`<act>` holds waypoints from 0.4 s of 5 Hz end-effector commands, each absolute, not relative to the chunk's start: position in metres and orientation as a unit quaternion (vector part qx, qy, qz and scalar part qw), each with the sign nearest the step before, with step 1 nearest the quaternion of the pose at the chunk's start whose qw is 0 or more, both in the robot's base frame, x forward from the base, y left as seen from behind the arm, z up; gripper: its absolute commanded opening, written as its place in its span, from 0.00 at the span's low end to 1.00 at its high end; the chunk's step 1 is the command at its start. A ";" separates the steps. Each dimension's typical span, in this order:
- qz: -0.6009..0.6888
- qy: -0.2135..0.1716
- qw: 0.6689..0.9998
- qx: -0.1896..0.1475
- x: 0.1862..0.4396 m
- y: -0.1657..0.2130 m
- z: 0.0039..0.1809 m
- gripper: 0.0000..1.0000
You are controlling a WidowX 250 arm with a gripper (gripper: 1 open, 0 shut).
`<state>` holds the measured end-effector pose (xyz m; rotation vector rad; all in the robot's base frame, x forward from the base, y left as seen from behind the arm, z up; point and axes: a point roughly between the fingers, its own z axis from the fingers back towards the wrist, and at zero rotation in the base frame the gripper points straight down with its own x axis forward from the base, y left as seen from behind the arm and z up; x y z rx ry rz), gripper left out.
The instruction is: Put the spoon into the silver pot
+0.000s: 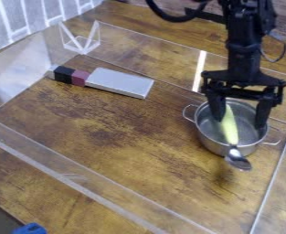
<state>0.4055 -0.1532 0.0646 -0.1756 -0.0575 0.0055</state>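
The silver pot (208,137) stands on the wooden table at the right. The spoon (232,125) lies tilted in it. Its pale-yellow handle is inside the pot, and its shiny metal bowl hangs over the pot's front rim. My gripper (243,117) points straight down over the pot and is open. One finger (215,108) stands on each side of the spoon handle, neither pressing on it.
A flat grey block (118,82) with a dark red and black piece (69,74) at its end lies at the left. Clear acrylic walls (132,187) fence the work area. A clear stand (78,38) is at the back left, a blue thing (29,228) at the bottom left.
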 end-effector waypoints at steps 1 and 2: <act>-0.026 -0.083 0.991 -0.102 0.410 -0.153 0.121 1.00; -0.039 -0.084 0.991 -0.099 0.412 -0.143 0.133 1.00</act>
